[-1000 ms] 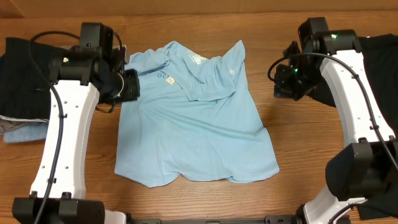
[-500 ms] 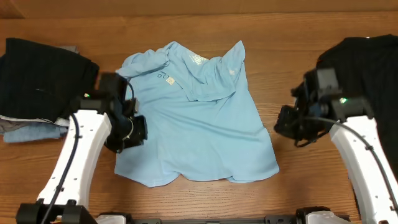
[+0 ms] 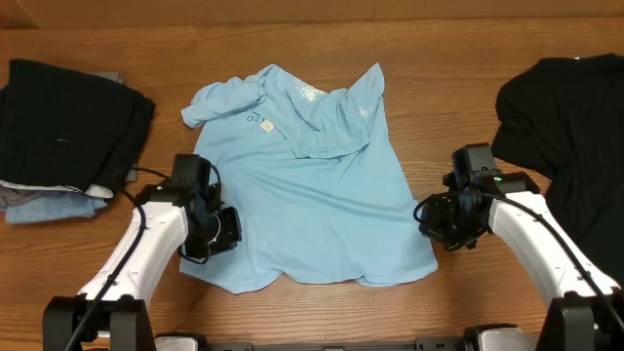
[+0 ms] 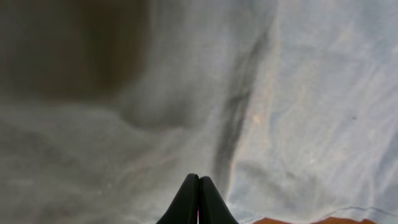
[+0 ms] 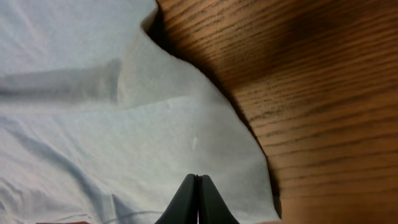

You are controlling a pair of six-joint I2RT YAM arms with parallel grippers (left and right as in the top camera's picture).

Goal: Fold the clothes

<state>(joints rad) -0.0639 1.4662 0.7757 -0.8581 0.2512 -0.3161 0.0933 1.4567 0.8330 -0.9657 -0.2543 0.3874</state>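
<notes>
The light sky-blue T-shirt (image 3: 312,205) lies spread in the middle of the table. Its collar end is rumpled at the far side, with white print showing. My left gripper (image 3: 220,234) is low over the shirt's near left edge. In the left wrist view its fingers (image 4: 198,180) are shut tip to tip over the fabric (image 4: 298,124). My right gripper (image 3: 430,220) is at the shirt's near right edge. In the right wrist view its fingers (image 5: 198,179) are shut over the fabric (image 5: 124,137), close to the hem corner. Neither gripper visibly pinches cloth.
A plain black shirt (image 3: 565,117) lies crumpled at the right edge of the table. A stack of folded black, grey and dull-blue garments (image 3: 68,117) sits at the left. Bare wood table (image 3: 468,302) shows along the front.
Both arms have come from the far side of the table toward the front and lowered onto the shirt's near left and right edges. The shirt has not moved.
</notes>
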